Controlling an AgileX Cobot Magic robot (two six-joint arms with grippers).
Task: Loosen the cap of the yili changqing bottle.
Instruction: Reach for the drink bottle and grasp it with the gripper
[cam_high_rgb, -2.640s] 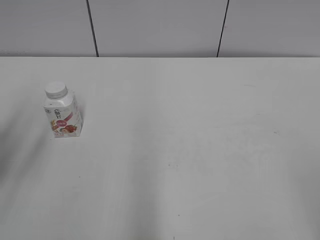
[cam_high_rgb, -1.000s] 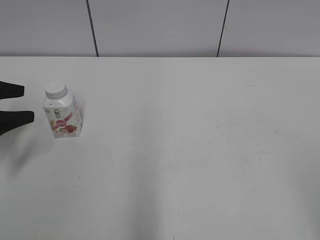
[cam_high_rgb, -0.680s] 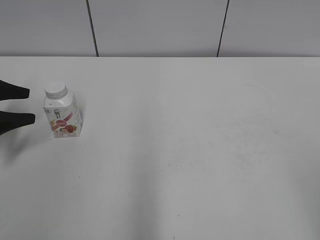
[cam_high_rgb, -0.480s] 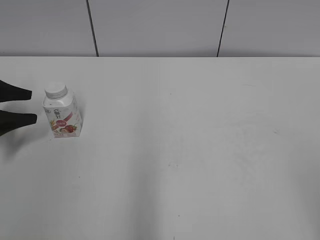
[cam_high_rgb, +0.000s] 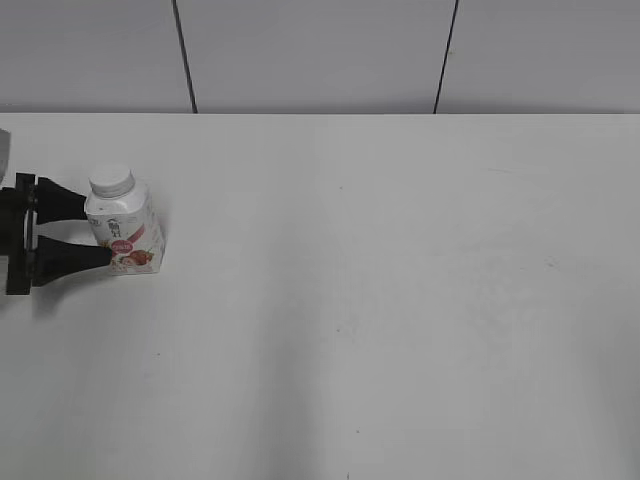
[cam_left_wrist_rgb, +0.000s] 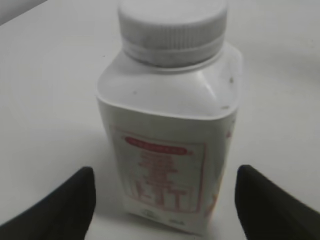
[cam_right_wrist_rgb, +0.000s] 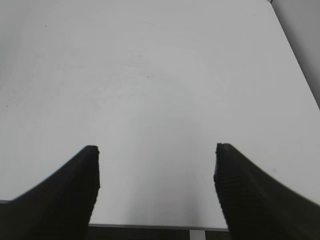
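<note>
Item 1. Small squarish white plastic yili changqing bottle (cam_high_rgb: 126, 232) with sloped shoulders and a pink-red strawberry label. Stands upright on the far left part of the plain white table (cam_high_rgb: 380, 280). In the left wrist view the bottle (cam_left_wrist_rgb: 172, 130) fills the frame, one corner edge turned toward the camera.

Item 2. Small round white plastic screw cap (cam_high_rgb: 111, 180) with ribbed side. Seated on the bottle's neck; nothing touches it. Ribbing shows clearly in the left wrist view (cam_left_wrist_rgb: 172, 27).

Item 3. Left gripper (cam_high_rgb: 88, 232), black, tapered fingers. Enters from the left edge, level with the bottle's body. Jaws spread wide, one finger on either side of the bottle. In the exterior view the fingertips overlap the bottle's outline; in the left wrist view (cam_left_wrist_rgb: 165, 200) both fingertips stand clear of the label sides with table showing between. Released, not clamped; whether either fingertip brushes the bottle cannot be told. Well below the cap.

Item 4. Right gripper (cam_right_wrist_rgb: 157, 172), black, ridged inner pads. Seen only in the right wrist view, above bare table near its front edge. Jaws spread wide, holding nothing, touching nothing.
</note>
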